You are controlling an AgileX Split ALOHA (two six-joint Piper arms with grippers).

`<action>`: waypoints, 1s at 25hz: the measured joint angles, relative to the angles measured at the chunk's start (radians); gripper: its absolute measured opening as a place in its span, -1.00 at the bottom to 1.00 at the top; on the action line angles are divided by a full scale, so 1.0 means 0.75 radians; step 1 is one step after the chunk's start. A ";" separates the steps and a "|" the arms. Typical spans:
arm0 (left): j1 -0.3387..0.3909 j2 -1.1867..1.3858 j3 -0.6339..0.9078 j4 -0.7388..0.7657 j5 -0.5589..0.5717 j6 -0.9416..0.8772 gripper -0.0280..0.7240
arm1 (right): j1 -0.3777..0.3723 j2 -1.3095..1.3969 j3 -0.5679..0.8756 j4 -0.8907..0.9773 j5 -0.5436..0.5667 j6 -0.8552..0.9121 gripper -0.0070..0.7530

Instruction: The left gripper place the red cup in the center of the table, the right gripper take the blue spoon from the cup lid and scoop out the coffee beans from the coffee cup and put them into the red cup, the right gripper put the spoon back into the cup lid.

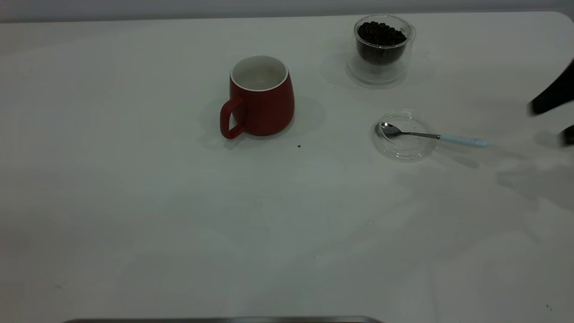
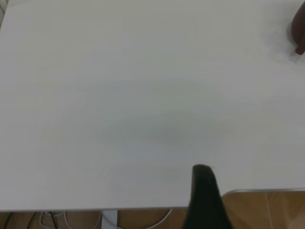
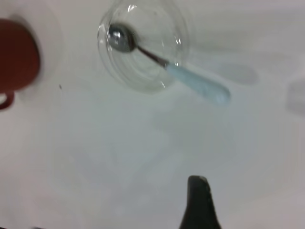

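While the red cup (image 1: 261, 96) stands upright near the table (image 1: 134, 215) centre with its handle toward the front-left corner, its white inside looks bare. Coffee cup (image 1: 381, 48) sits near the far edge toward the right, coffee beans (image 1: 380, 35) filling it. Cup lid (image 1: 405, 135) lies in front of it; blue spoon (image 1: 432, 136) rests bowl-in-lid, handle out over the rim toward the right edge. Right gripper (image 1: 552, 120) is at the right edge, apart from the spoon, holding nothing; finger gap: cannot tell. Left gripper (image 2: 206, 200) is over the table edge, only one finger visible, state unreadable.
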 joint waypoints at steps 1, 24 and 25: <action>0.000 0.000 0.000 0.000 0.000 0.000 0.63 | 0.003 -0.099 0.002 -0.107 0.013 0.089 0.57; 0.000 0.000 0.000 0.000 0.000 0.000 0.63 | 0.014 -1.546 0.021 -0.746 0.680 0.498 0.44; 0.000 0.000 0.000 0.000 0.000 0.000 0.63 | 0.014 -1.585 0.021 -0.750 0.680 0.492 0.43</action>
